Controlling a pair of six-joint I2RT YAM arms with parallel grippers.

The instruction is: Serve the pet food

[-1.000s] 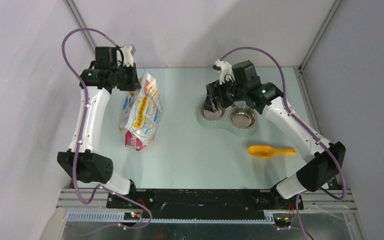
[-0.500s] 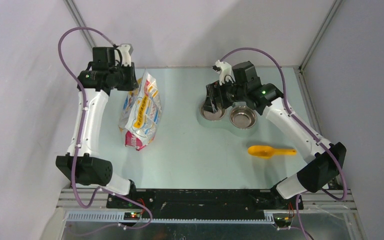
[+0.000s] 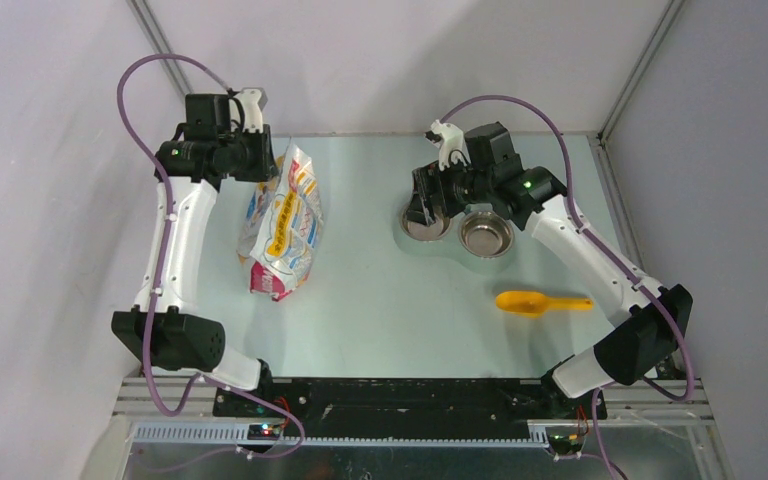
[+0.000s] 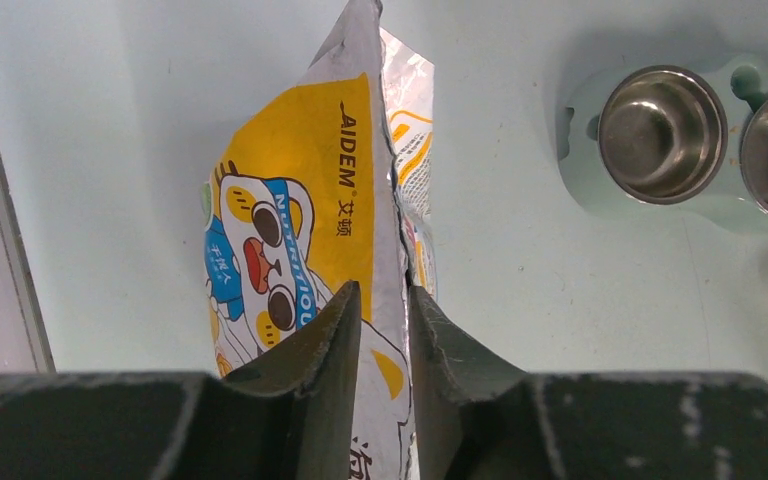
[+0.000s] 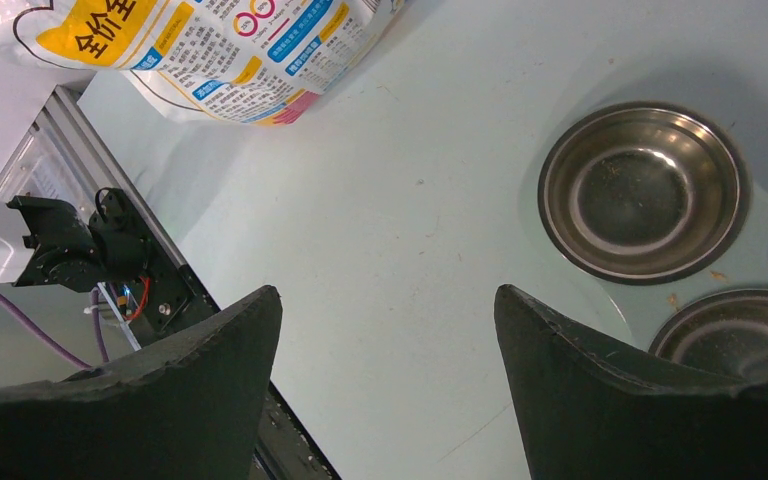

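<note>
Though near the far table edge, bag between left fingers.

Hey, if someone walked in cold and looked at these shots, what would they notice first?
Probably the bright printed foil bag at the left of the table, with the left tool set astride its edge, one finger on each side. After that, the two steel bowls at the far middle beside the wide-open right tool, and the yellow scoop lying alone on the near right.
</note>
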